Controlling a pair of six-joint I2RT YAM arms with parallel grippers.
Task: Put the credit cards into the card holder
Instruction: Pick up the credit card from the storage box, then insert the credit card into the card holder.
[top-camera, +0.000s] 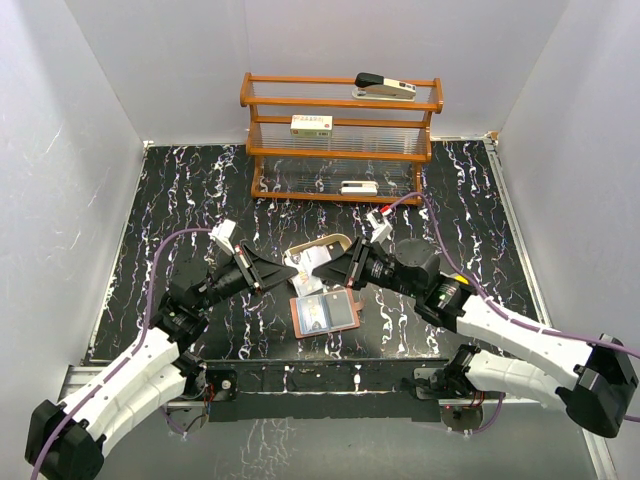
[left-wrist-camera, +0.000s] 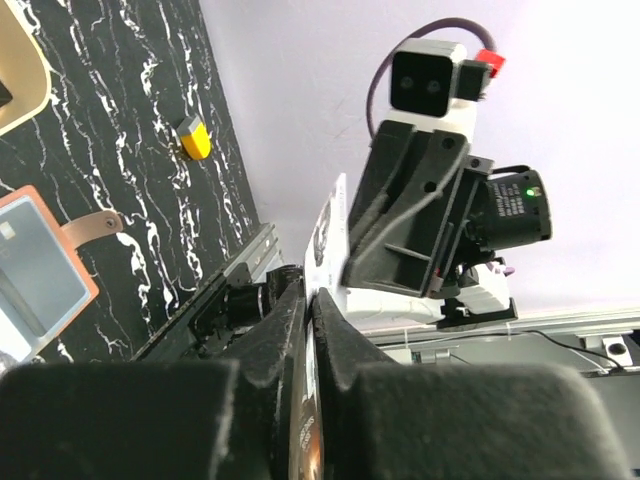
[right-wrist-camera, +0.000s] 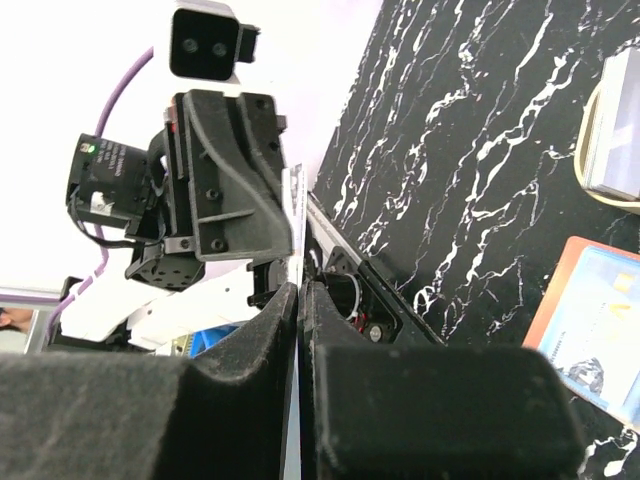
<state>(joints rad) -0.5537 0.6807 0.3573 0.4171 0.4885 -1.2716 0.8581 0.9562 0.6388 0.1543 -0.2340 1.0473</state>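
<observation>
One white credit card (top-camera: 311, 261) hangs edge-on above the table, gripped from both sides. My left gripper (top-camera: 284, 272) is shut on its left end; in the left wrist view the card (left-wrist-camera: 327, 225) runs from my left gripper (left-wrist-camera: 308, 296) to the other arm's fingers. My right gripper (top-camera: 337, 266) is shut on the right end, and in the right wrist view the card's edge (right-wrist-camera: 295, 205) leaves my right gripper (right-wrist-camera: 300, 290). The brown card holder (top-camera: 325, 313) lies open on the table below, its bluish pocket (left-wrist-camera: 35, 272) up, with a bluish card on it (right-wrist-camera: 600, 345).
A tan oval tray (top-camera: 338, 240) sits just behind the grippers and holds more cards (right-wrist-camera: 615, 120). A wooden rack (top-camera: 340, 150) at the back carries a stapler (top-camera: 385, 87) and white boxes (top-camera: 311, 124). A small yellow object (left-wrist-camera: 195, 138) lies near the table's edge.
</observation>
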